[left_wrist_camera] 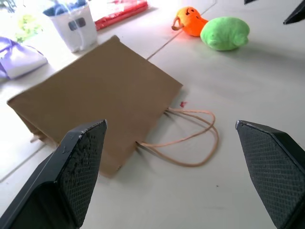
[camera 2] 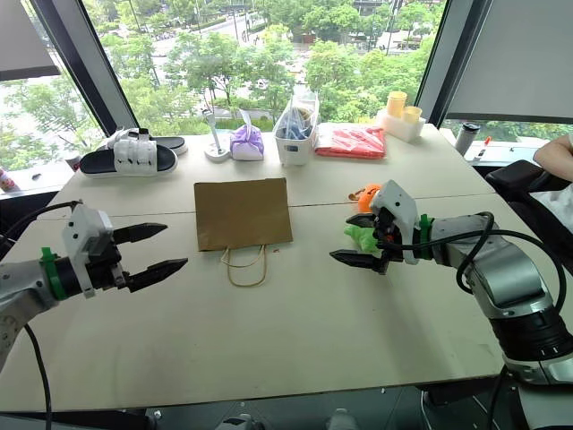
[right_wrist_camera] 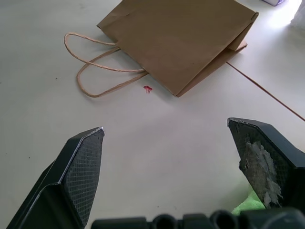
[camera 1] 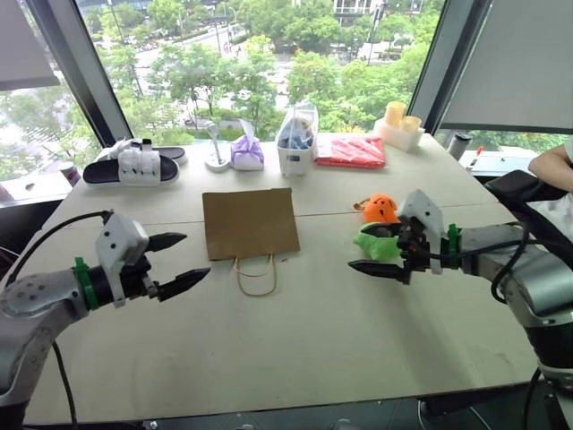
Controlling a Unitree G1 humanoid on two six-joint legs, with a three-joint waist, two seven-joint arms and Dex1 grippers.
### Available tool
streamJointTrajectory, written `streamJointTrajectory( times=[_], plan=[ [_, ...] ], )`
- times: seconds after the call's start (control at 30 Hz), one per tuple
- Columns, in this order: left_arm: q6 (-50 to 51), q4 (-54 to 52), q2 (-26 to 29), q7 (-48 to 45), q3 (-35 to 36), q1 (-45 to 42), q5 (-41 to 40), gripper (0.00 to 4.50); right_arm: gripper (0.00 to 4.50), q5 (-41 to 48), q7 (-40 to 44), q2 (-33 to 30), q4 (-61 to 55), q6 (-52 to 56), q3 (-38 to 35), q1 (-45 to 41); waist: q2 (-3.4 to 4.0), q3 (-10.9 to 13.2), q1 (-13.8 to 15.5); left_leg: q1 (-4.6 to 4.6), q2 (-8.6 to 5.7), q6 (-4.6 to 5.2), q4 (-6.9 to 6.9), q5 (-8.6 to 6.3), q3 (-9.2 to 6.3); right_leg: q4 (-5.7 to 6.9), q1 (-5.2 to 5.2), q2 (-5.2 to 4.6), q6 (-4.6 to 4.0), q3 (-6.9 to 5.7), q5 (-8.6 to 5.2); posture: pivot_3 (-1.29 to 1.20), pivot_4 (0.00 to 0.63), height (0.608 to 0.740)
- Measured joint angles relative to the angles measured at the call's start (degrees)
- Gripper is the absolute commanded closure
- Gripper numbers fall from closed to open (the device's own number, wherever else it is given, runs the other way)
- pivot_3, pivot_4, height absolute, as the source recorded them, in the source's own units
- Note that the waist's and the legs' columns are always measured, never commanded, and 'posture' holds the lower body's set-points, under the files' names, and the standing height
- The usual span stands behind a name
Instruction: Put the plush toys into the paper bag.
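Flat brown kraft paper bag (camera 1: 250,222) on the pale table (camera 1: 295,331), both claws spread wide, nothing held.

Left gripper (camera 1: 181,261) hovers over the table left of the bag, fingers fully apart and empty. The bag lies flat mid-table, its tan cord handles (camera 1: 256,275) looped toward the robot; mouth looks pressed flat, contents cannot be made out. Behind it, at the window edge: a purple tied pouch (camera 1: 247,151), then a white tub (camera 1: 296,154) under a clear plastic bag, contents indistinct. Right of the bag, the round orange plush toy (camera 1: 380,209) and bright green plush toy (camera 1: 379,245) sit touching on the table, outside the bag. Right gripper (camera 1: 378,253) is at the green toy, partly hiding it, jaws wide, not gripping.
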Motion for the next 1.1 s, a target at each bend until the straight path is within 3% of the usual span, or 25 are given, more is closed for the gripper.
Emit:
streamJointTrajectory(
  times=[0.3,0.57,0.77,0.87,1.1],
  plan=[
    [-22.1,12.54,2.84,-12.85,-12.96,-4.89,15.02,0.07,0.0,-0.05,-2.07,1.95,-0.51,-0.01,-0.17,0.61,0.01,0.0,0.13,-0.02,-0.03,0.0,0.0,0.0,0.04,-0.01,-0.02,0.03,-0.05,-0.03,0.04,0.0,0.15,0.74],
    [-37.99,33.67,-4.62,-18.61,-25.57,-21.36,26.44,0.07,0.0,0.14,-5.12,3.39,-4.07,1.2,-1.52,3.89,0.0,0.0,0.41,-0.04,-0.14,0.0,0.05,0.0,0.03,-0.01,-0.03,0.02,0.01,-0.04,0.12,0.0,0.15,0.74],
    [-47.47,46.14,-10.28,-19.15,-31.59,-27.42,33.28,0.07,0.0,1.7,-7.88,3.47,-8.75,3.44,-4.54,7.47,0.0,0.0,-0.05,-0.05,-0.15,0.01,0.06,0.0,0.01,0.02,-0.04,0.03,0.05,-0.05,0.14,0.0,0.15,0.74],
    [-50.95,51.47,-11.31,-18.28,-32.19,-30.24,35.3,0.84,0.0,2.29,-9.12,3.48,-10.34,4.49,-5.53,9.02,-0.01,0.0,-0.16,-0.04,-0.15,0.02,0.08,0.0,0.02,0.04,-0.04,0.03,0.05,-0.05,0.15,0.0,0.15,0.74],
    [-54.64,56.06,-12.69,-17.11,-32.18,-31.85,36.51,4.39,0.0,3.17,-10.58,3.5,-11.33,5.02,-6.33,9.5,-0.01,-0.01,-0.12,-0.05,-0.15,0.02,0.1,0.0,0.02,0.05,-0.04,0.03,0.08,-0.05,0.16,0.0,0.15,0.74]
  ],
)
